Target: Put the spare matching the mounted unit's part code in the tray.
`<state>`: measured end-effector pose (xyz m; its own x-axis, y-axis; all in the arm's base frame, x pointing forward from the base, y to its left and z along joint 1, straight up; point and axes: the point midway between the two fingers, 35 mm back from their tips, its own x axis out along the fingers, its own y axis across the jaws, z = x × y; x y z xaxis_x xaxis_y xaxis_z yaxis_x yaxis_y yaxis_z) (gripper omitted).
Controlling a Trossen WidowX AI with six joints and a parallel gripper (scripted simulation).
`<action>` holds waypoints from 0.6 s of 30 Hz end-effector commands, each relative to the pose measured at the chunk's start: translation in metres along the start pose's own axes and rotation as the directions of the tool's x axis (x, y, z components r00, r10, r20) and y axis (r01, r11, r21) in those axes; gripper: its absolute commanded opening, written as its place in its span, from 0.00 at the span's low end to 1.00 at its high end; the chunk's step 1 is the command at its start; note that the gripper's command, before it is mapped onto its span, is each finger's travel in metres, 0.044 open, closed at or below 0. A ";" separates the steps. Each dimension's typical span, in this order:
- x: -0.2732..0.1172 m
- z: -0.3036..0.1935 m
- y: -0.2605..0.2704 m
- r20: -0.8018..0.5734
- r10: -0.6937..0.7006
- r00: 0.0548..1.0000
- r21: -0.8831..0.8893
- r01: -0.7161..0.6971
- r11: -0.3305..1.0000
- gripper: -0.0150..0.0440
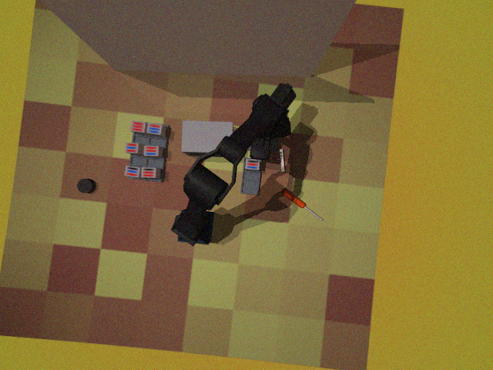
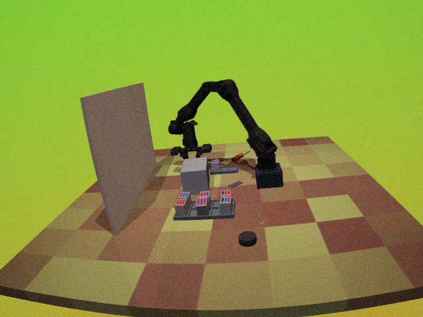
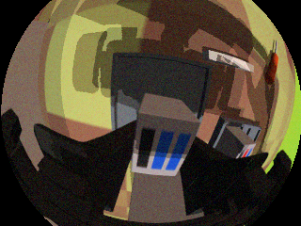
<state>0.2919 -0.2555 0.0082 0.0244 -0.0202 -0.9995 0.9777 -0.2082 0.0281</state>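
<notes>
Well, the claw point(image 1: 273, 139) point(image 2: 192, 156) point(image 3: 158, 128) is closed on a small grey block with one black and two blue stripes point(image 3: 165, 148). The block is between the two black fingers, over the dark square tray with a thin raised rim point(image 3: 141, 71). I can't tell if its bottom touches the tray.

It looks hard and stiff, and I guess it is light. Its flat sides should be good to pinch, but smooth ones might slip, so a steady, straight hold is best. It should not squash, though a corner could catch the rim.

The big pale grey box point(image 1: 206, 137) point(image 2: 194, 176) is near the claw on one side. The small grey rack point(image 1: 250, 183) point(image 3: 218, 132) with one red-and-blue striped block point(image 1: 252, 163) point(image 2: 215, 165) point(image 3: 242, 141) is close too. So straight down and straight up seems safest. The orange screwdriver point(image 1: 294, 198) point(image 2: 238, 156) point(image 3: 273, 68) lies farther out.
</notes>
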 end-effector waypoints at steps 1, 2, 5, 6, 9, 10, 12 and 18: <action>0.002 -0.001 0.000 -0.001 0.003 1.000 0.006 -0.003 1.000 0.25; 0.001 0.000 0.000 0.000 0.000 1.000 0.000 0.000 1.000 0.30; 0.001 0.000 0.000 0.000 0.000 1.000 0.000 0.000 1.000 0.43; 0.001 0.000 0.000 0.000 0.000 1.000 0.000 0.000 1.000 0.48; 0.001 0.000 0.000 0.000 0.000 1.000 0.000 0.000 1.000 0.61; 0.001 0.000 0.000 0.000 0.000 1.000 0.000 0.000 1.000 0.65; 0.001 0.000 0.000 0.000 0.000 1.000 0.000 0.000 1.000 0.74; -0.002 0.000 0.000 0.000 0.000 1.000 0.000 0.000 1.000 1.00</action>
<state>0.2916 -0.2552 0.0071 0.0235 -0.0191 -0.9995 0.9777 -0.2084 0.0269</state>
